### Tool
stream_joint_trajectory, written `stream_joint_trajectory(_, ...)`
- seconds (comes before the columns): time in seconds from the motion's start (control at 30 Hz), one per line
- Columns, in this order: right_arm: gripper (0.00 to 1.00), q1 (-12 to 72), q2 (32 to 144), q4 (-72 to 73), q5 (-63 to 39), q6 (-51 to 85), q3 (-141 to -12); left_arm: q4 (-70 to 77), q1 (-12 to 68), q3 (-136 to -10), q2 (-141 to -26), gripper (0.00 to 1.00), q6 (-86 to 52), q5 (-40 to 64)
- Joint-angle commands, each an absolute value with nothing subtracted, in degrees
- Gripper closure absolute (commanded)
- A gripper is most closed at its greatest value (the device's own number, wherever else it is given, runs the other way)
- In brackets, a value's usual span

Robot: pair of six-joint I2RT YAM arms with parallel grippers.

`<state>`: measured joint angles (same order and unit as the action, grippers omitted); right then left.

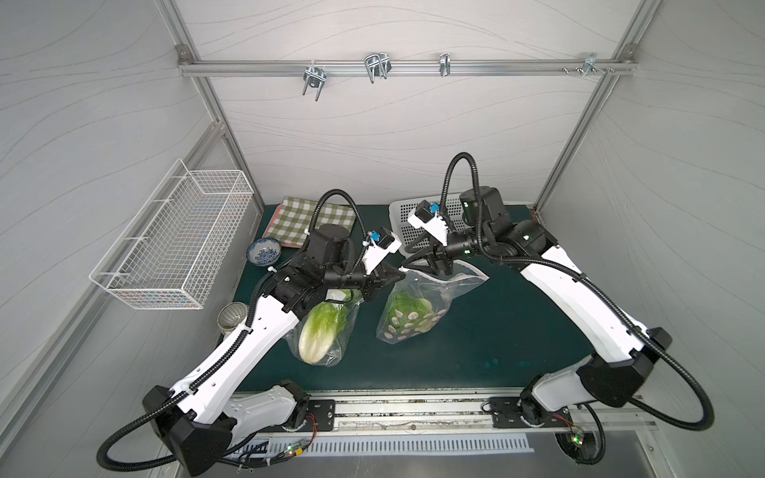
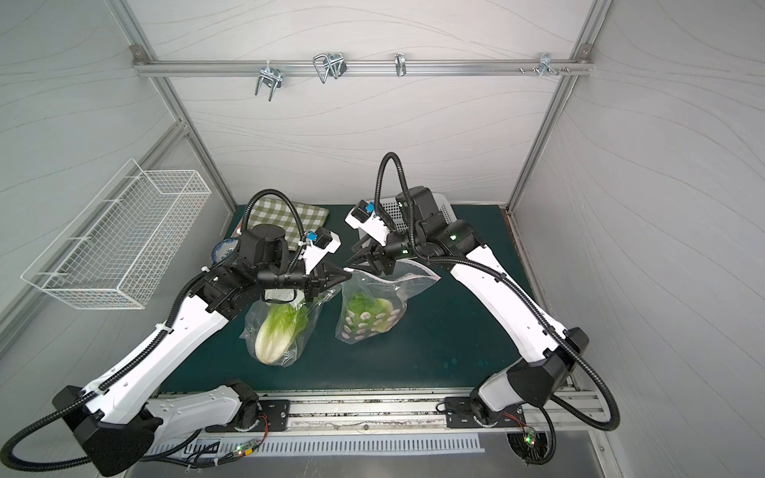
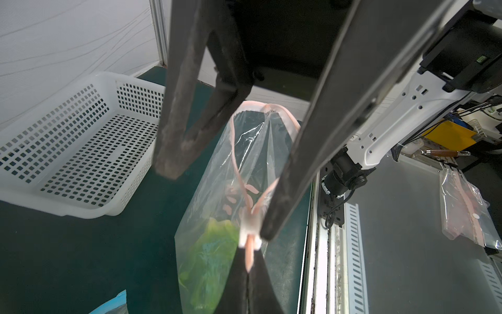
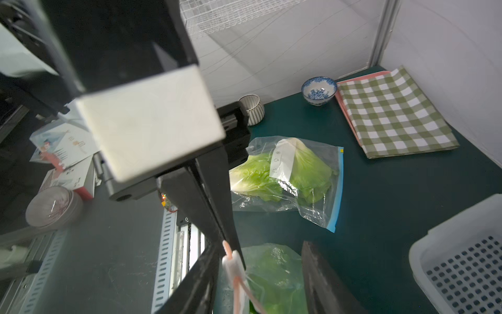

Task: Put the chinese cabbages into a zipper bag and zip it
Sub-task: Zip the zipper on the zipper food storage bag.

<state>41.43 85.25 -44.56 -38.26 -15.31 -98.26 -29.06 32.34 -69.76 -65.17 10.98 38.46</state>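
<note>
I've got the left claw clamped on the clear dotted plastic zipper bag at its pink zip. The right claw straddles the zip, jaws apart. The green leafy cabbage below points its leaves toward both.

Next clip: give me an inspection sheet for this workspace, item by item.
Surface: dark green mat, faint spots near front.
Job's things: pink-zip bag, mouth open, holds leafy cabbage; blue-zip bag lies flat holding pale-based cabbage; third cabbage not seen.
Clutter: checked cloth, patterned bowl, ribbed cup, perforated basket.
Tools: left tool shut on pink zip's end; right tool open, slider between its fingers.
Cables: black hoses arch over both arms.
Surroundings: wire basket on side wall, hooks on back rail.
</note>
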Motion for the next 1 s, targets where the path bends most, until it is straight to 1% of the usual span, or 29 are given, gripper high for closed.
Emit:
stream_joint_trajectory(0.0,0.53,41.88,85.94,-49.66,-44.61,-19.79,-99.04,-26.54,31.59,-70.88,-64.06,1.0,12.54,40.44)
stream_joint_trajectory(0.1,0.59,41.84,86.13,-49.62,-46.04,-19.64,-99.05,-26.06,30.85,-70.66,-64.06,1.0,12.0,40.54)
stream_joint_trajectory(0.2,0.68,41.86,86.29,-49.67,-46.54,-19.78,-99.15,-25.67,30.49,-70.69,-64.15,1.0,11.59,40.57)
stream_joint_trajectory(0.3,0.74,41.88,86.57,-49.59,-46.77,-19.69,-99.12,-25.26,30.38,-70.87,-64.33,1.0,11.11,40.8)
stream_joint_trajectory(0.43,0.76,41.84,87.08,-49.4,-46.46,-19.56,-99.09,-24.62,30.34,-70.89,-64.49,1.0,10.19,40.63)
stream_joint_trajectory(0.53,0.8,41.85,86.86,-48.58,-45.25,-19.01,-98.8,-24.35,30.31,-70.93,-64.64,1.0,9.22,40.51)
stream_joint_trajectory(0.7,0.81,41.96,86.14,-45.9,-42.88,-17.23,-97.48,-23.72,30.22,-71.12,-65.12,1.0,7.1,40.29)
stream_joint_trajectory(0.83,0.87,42.0,85.2,-43.53,-42.82,-16.0,-95.97,-23.01,30.15,-71.28,-65.47,1.0,4.55,39.63)
stream_joint_trajectory(0.97,0.93,41.94,84.56,-43.41,-40.52,-16.25,-95.13,-21.96,29.2,-71.02,-65.69,1.0,0.1,38.19)
